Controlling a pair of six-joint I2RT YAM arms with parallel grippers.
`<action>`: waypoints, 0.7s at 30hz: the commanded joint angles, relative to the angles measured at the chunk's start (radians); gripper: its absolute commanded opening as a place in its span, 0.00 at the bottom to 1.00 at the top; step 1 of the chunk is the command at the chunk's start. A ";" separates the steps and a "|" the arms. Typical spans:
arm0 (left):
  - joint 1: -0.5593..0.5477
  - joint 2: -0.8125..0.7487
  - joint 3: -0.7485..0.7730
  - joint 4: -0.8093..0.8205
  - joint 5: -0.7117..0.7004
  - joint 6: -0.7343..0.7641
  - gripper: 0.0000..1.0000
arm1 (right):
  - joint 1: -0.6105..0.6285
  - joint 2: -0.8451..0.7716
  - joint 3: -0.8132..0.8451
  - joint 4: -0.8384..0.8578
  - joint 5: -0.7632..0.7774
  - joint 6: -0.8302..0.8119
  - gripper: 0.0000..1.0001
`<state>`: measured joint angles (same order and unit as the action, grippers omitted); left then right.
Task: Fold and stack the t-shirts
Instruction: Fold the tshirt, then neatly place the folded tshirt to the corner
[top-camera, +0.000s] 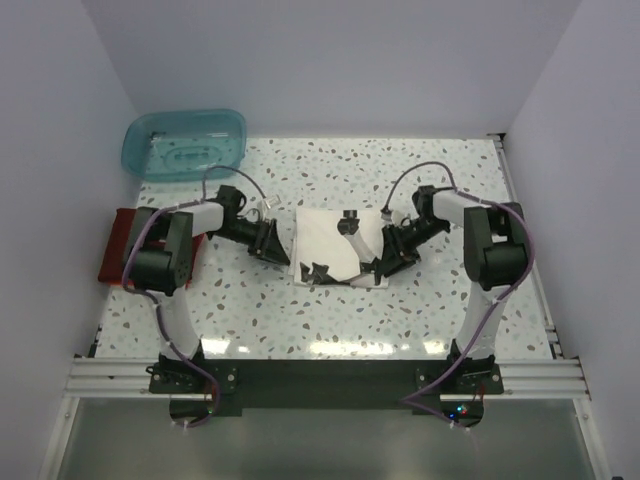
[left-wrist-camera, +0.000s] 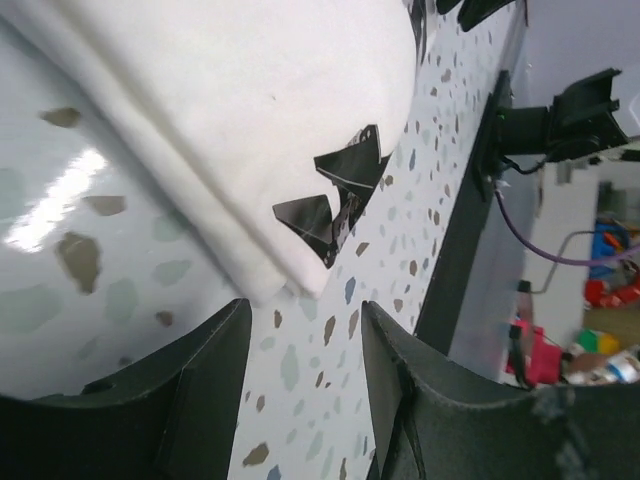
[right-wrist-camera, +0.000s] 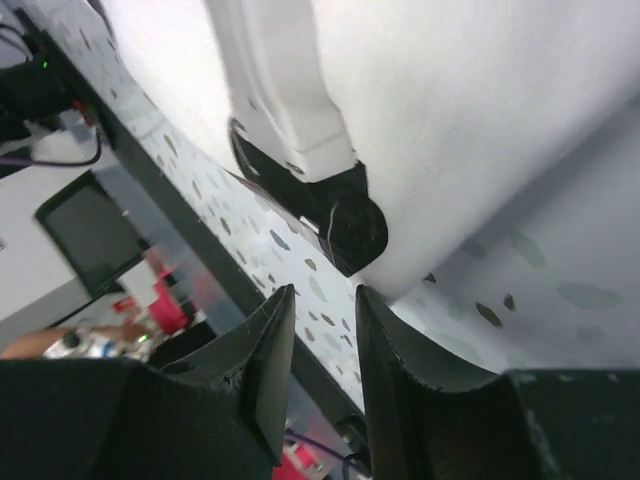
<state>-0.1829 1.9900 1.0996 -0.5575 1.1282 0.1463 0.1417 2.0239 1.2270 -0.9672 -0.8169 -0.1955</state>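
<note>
The cream-white t-shirt lies folded into a rectangle at the middle of the table, with black printed shapes on it. My left gripper is at its left edge, open and empty; in the left wrist view the shirt's folded corner lies just beyond the gripper. My right gripper is at the shirt's near right corner, jaws a little apart and empty; the right wrist view shows the shirt and a black print just ahead of the gripper. The dark red folded shirt lies far left, partly under my left arm. No orange shirt is visible.
A translucent teal tub stands at the back left. White walls close in the table on three sides. The black rail with the arm bases runs along the near edge.
</note>
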 joint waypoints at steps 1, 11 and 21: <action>0.077 -0.186 0.026 0.034 -0.129 0.002 0.53 | -0.002 -0.158 0.113 0.022 0.093 -0.015 0.35; 0.234 -0.365 -0.047 0.142 -0.281 -0.284 0.56 | 0.387 -0.303 0.147 0.303 0.450 -0.021 0.43; 0.234 -0.382 -0.092 0.151 -0.416 -0.372 0.72 | 0.751 -0.140 0.232 0.446 0.694 -0.016 0.47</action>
<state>0.0509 1.6249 1.0214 -0.4450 0.7525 -0.1837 0.8539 1.8465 1.4265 -0.6060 -0.2390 -0.2028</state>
